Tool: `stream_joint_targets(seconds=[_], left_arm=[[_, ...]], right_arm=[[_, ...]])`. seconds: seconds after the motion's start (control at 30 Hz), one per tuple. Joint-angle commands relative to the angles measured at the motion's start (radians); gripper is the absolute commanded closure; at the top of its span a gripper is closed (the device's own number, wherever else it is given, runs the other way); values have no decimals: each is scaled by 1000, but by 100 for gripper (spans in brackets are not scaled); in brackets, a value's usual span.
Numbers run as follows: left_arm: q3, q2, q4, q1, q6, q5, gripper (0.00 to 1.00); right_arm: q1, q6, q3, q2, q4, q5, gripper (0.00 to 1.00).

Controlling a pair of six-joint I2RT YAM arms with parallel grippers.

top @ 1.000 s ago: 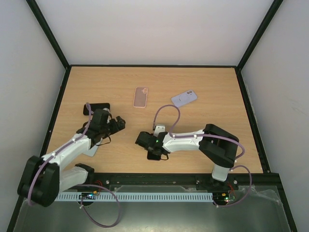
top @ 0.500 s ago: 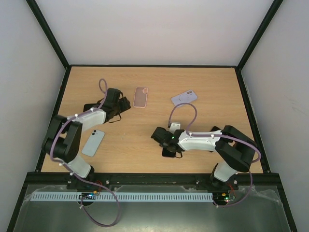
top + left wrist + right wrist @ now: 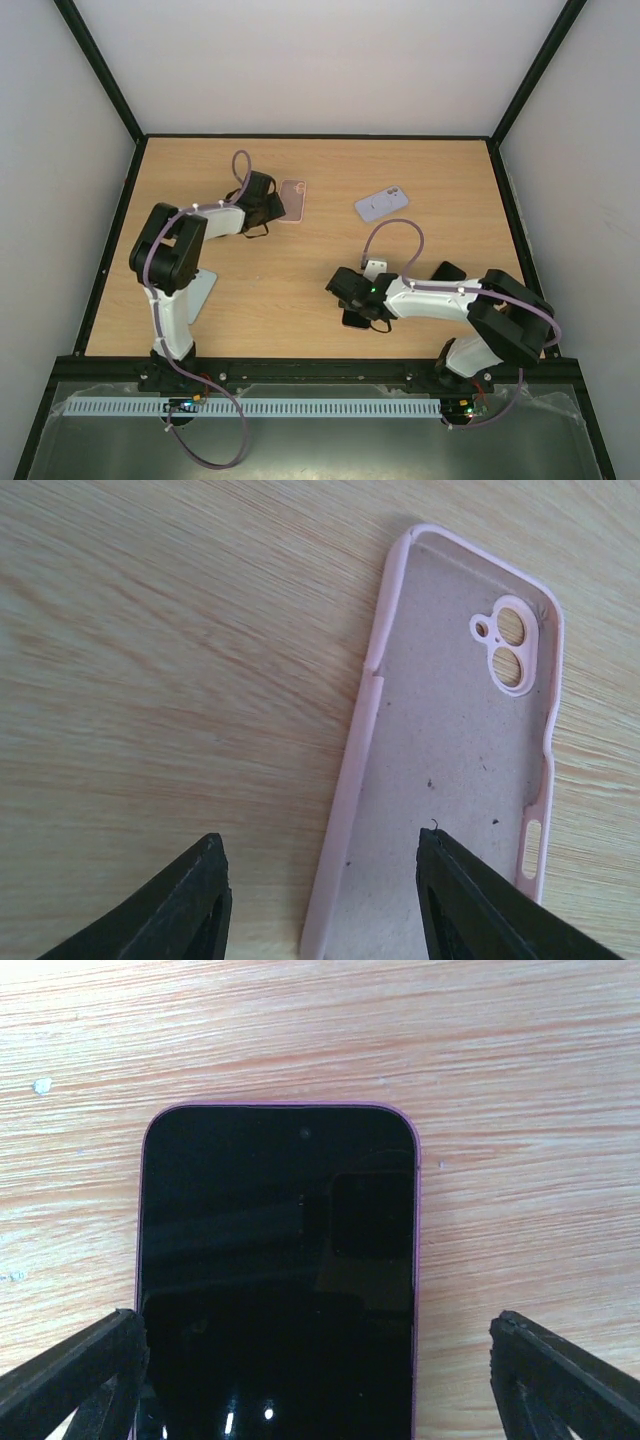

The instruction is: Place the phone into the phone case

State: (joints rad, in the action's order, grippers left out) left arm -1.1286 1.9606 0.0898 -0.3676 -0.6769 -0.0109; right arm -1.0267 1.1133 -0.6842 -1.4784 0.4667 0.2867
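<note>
The pink phone case (image 3: 292,200) lies open side up at the far middle of the table. In the left wrist view the case (image 3: 450,740) shows its camera cutout at the top right. My left gripper (image 3: 270,207) is open and empty, and its jaws straddle the case's left long wall (image 3: 322,900). A dark-screened phone with a pink edge (image 3: 355,319) lies face up near the front. My right gripper (image 3: 352,298) is open just above it. In the right wrist view the phone (image 3: 280,1260) lies between the spread fingers of that gripper (image 3: 320,1370), its left edge at the left finger and apart from the right one.
A lilac phone or case (image 3: 381,204) lies back side up at the far right of the pink case. A light blue phone (image 3: 202,294) lies at the near left, partly behind the left arm. Black frame rails border the table (image 3: 420,170).
My left arm swung from the near left to the pink case at the far middle, uncovering the light blue phone. My right gripper and the dark phone under it shifted right.
</note>
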Motion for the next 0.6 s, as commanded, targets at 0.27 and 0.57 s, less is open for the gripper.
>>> stream_joint_targets(seconds=[0.27,0.57], left_arm=[[-76,117,-25,-25,42,-62,58],[-102,137,-27,-24,85,-79,69]], right_arm=[[-1,102,32,12,-45,-131,6],[-9,76,-9,-46,-3,-137,2]])
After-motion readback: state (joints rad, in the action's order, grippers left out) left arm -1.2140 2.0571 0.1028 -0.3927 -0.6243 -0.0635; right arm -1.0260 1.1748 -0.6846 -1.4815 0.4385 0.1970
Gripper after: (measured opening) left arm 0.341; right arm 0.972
